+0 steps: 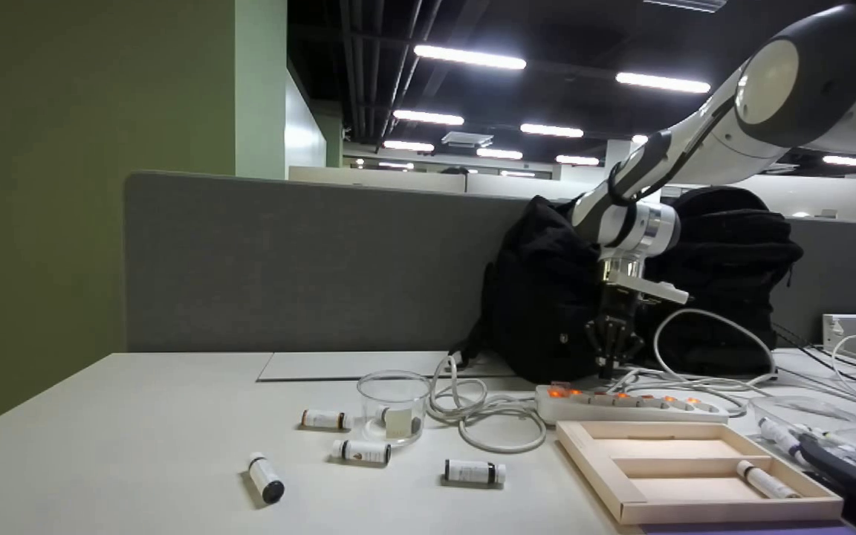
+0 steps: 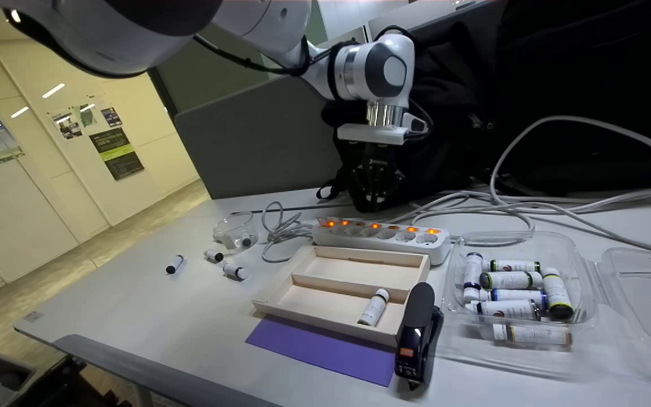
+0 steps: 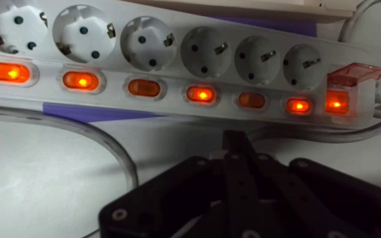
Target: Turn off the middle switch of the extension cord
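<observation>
White plastic set with orange switches (image 3: 144,88), the extension cord (image 2: 382,244) lies on a white table (image 2: 201,316), one long side just beside a pale wooden frame (image 2: 331,268). On the extension cord's opposite long side hangs the gripper (image 3: 234,136), jaws pressed together, near the row of seven switches in the wrist view. Fourth along that row, the middle switch (image 3: 201,95) glows, as do four others; the third and fifth are dark. A reddish flap (image 3: 357,72) stands raised over the switch at one end. Past that end of the extension cord, white cable (image 1: 504,449) lies in loops near a clear cup (image 1: 391,390) and small vials (image 1: 471,472). Near its opposite end sits a clear plastic box (image 2: 546,246) holding bottles (image 2: 509,281). Two black backpacks (image 1: 547,305) stand on the gripper's side of the extension cord.
</observation>
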Robot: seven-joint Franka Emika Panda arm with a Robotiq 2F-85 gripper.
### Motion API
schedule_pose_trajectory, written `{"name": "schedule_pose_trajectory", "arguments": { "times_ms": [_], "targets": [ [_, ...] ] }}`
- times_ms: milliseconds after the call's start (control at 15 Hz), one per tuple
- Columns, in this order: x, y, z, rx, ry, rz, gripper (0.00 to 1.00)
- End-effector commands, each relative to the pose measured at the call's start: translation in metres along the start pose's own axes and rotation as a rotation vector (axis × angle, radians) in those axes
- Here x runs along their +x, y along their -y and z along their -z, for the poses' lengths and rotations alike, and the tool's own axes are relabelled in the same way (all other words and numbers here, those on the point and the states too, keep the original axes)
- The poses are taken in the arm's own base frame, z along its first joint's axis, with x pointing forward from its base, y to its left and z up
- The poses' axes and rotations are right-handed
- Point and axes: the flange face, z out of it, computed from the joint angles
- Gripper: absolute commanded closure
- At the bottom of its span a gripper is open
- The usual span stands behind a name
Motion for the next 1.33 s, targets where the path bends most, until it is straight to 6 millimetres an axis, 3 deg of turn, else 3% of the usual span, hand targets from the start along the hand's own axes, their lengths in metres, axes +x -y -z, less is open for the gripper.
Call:
{"name": "schedule_pose_trajectory", "arguments": {
  "times_ms": [0, 533, 1267],
  "targets": [
    [-0.003, 0.001, -0.003, -0.036, 0.018, -0.04, 1.0],
    [-0.013, -0.006, 0.008, -0.134, 0.034, -0.153, 1.0],
    [-0.036, 0.007, 0.009, -0.161, 0.106, -0.156, 1.0]
  ]
}}
